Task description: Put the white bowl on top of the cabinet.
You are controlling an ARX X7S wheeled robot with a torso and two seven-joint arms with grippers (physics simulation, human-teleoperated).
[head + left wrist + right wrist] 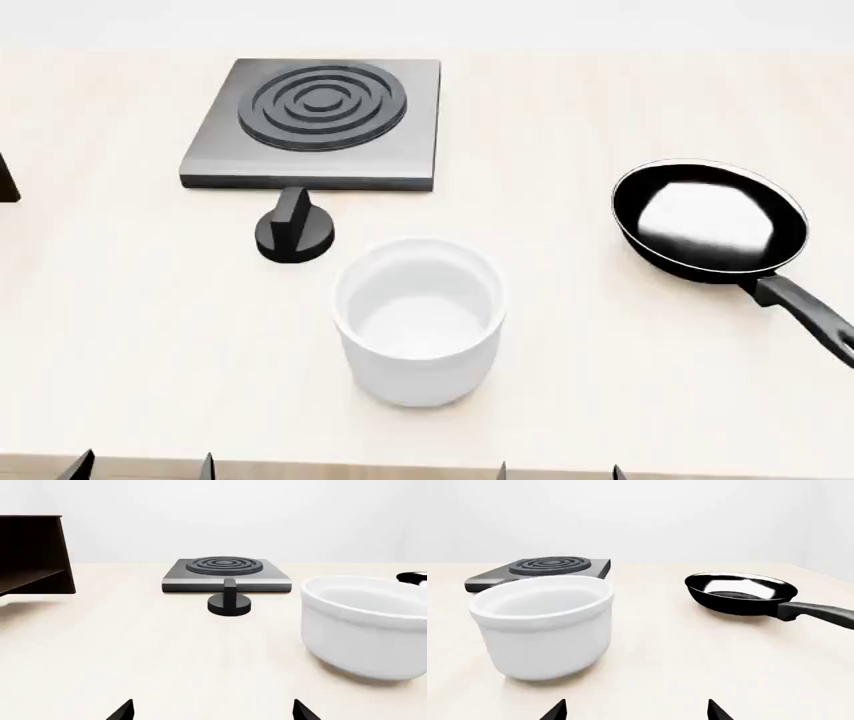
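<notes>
Sitting upright just in front of the black stove knob point(296, 237), glossy white straight-walled bowl point(419, 320) lies between both grippers, fingers spread, empty; right probably nearer.

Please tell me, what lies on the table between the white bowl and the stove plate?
A black knob stands between the white bowl and the stove plate, close to the plate's front edge and apart from the bowl. The head view shows this best.

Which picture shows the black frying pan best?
The head view: the black frying pan is seen from above, with most of its handle. The right wrist view shows it too, but side-on. The left wrist view catches only a sliver at the picture's edge.
</notes>
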